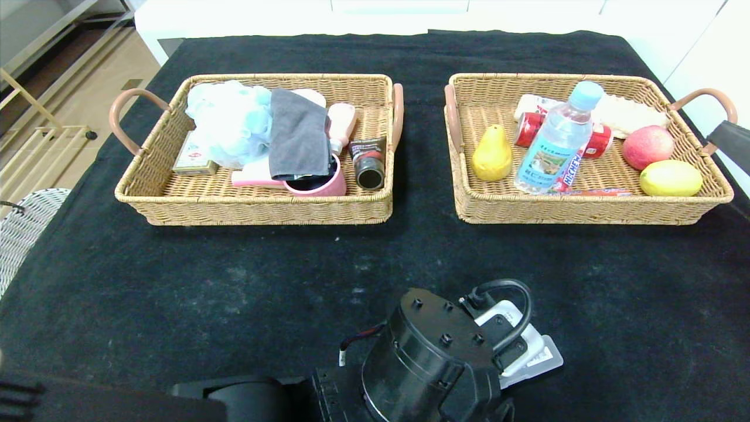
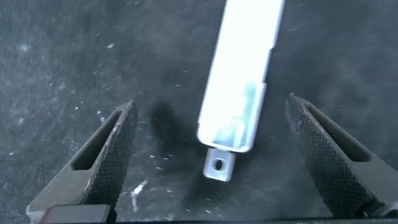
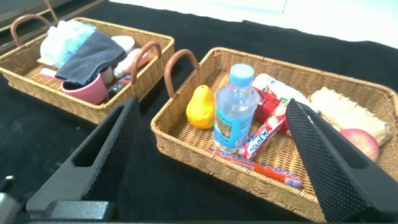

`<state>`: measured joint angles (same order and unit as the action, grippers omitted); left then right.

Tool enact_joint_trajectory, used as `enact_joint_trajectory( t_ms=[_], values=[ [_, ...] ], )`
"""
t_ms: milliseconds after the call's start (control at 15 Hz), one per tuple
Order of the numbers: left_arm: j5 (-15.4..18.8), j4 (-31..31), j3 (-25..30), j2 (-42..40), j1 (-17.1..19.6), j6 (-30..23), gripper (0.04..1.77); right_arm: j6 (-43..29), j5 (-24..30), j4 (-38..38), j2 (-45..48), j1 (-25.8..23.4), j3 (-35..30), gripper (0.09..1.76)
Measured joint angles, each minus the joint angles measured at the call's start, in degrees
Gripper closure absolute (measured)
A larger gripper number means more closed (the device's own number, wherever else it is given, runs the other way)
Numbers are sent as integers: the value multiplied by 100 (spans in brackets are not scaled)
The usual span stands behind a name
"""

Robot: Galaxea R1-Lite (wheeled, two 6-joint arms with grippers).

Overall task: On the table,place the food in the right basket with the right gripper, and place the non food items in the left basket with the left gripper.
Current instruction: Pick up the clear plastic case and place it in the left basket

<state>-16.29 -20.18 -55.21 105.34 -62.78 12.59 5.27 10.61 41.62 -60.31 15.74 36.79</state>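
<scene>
Long translucent plastic case (image 2: 239,81), flat and rigid with a small holed tab at one end, lying on the scuffed black cloth table (image 1: 234,281). Straddled by the left gripper (image 2: 211,149), textured fingers (image 2: 118,146) spread wide, touching nothing. Woven tan left basket (image 1: 146,199) well beyond. Right gripper (image 3: 211,155) likewise agape, facing the right basket (image 3: 186,149).
</scene>
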Motion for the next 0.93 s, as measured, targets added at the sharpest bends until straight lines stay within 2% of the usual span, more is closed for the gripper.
enact_joint_trajectory(
  t_ms=[267,600,933],
  values=[
    [-5,-11,-127,194,134,13,9,2,30,-480,271,52,48,14],
    [-2,-2,-261,318,140,20,9,-6,174,-524,386,60,61,14],
    [-17,-7,-254,334,135,-9,83,-1,188,-535,395,77,30,14]
  ],
)
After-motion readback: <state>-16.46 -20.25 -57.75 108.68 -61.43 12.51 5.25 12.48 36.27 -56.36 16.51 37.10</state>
